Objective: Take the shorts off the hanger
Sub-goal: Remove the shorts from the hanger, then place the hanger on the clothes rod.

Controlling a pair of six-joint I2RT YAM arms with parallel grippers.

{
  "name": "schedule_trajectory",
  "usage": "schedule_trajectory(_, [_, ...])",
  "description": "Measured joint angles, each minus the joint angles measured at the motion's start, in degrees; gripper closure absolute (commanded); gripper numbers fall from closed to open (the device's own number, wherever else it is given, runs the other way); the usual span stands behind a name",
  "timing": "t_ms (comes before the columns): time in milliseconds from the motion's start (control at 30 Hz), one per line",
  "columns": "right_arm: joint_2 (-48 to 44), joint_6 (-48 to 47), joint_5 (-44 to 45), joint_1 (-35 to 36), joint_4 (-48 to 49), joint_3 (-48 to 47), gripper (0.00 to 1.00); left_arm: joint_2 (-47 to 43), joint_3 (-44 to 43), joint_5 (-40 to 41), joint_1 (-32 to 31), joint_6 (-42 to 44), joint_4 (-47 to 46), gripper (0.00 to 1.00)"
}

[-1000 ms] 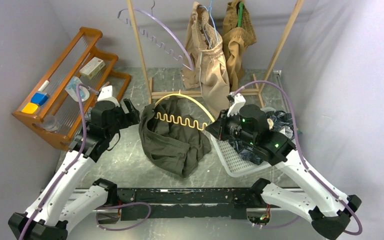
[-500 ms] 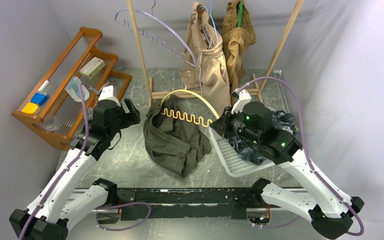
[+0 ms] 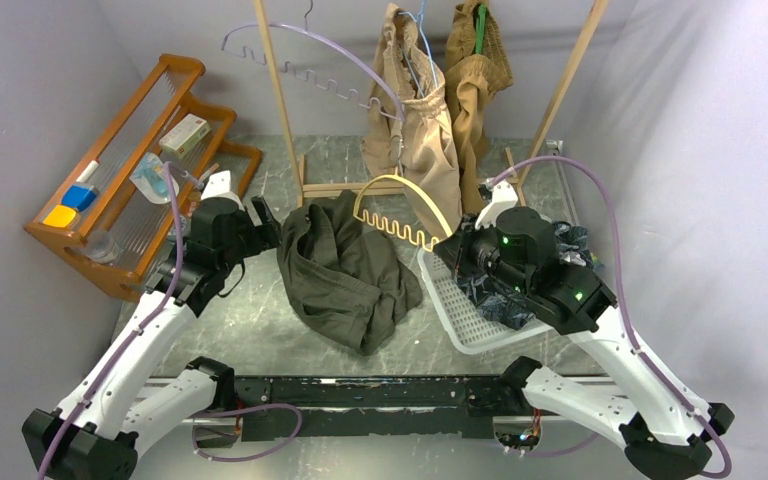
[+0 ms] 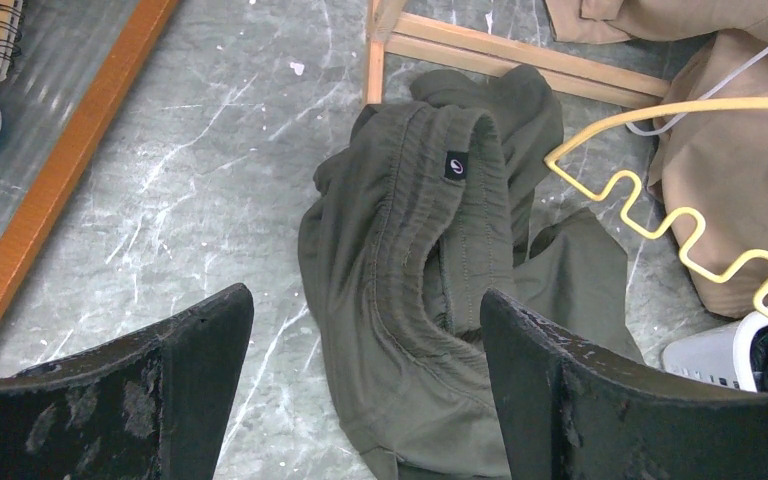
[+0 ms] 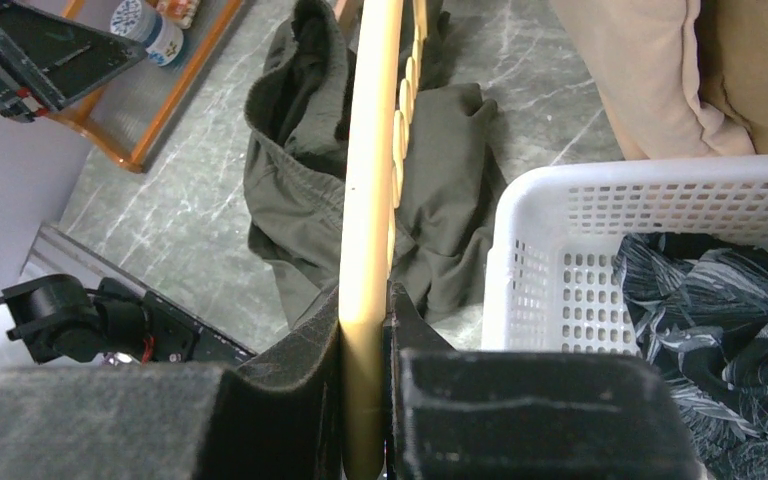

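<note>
A wooden shelf [image 3: 110, 170] is seen far left of the olive shorts [image 3: 345, 275], against the wall, with small items laid on its slats. The left gripper [image 4: 362, 320] is held just left of the olive shorts, above the table [image 3: 250, 330]. Its fingers are spread wide apart and nothing is held between them. In the left wrist view the ribbed waistband of the olive shorts, marked by a small dark label, is framed between the two fingers, and no contact with the cloth is seen. The olive shorts are crumpled in a heap on the table, off any hanger.

A yellow hanger [image 5: 370, 150] with a wavy lower bar is held tilted over the upper right edge of the olive shorts; whether it touches the cloth cannot be told. Behind the olive shorts, and reaching to their right, a wooden rack [image 3: 278, 100] is stood. From its top rail the beige shorts [image 3: 425, 140] and, further right, the tan shorts [image 3: 475, 65] are hung, each on its own hanger.

The right gripper [image 5: 365, 330] is placed right of the olive shorts, and its fingers are clamped tight on the yellow hanger's smooth bar. A white basket [image 3: 455, 310] is set just right of the olive shorts, its near-left corner beside the cloth. The navy shorts [image 5: 720, 320], marked with a pale leafy print, are piled inside it.
</note>
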State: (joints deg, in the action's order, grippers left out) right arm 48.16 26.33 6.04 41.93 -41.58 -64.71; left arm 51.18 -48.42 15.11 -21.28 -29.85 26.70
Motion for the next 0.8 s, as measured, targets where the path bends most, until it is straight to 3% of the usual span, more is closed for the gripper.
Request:
schedule_trajectory(433, [3.10, -0.31, 3.61, -0.04, 5.16, 2.23, 1.00, -0.07, 0.00, -0.11, 0.00, -0.17, 0.00, 0.13])
schedule_trajectory(800, [7.04, -6.40, 2.54, -0.09, 7.48, -5.27, 1.00, -0.39, 0.00, -0.11, 0.00, -0.24, 0.02, 0.13])
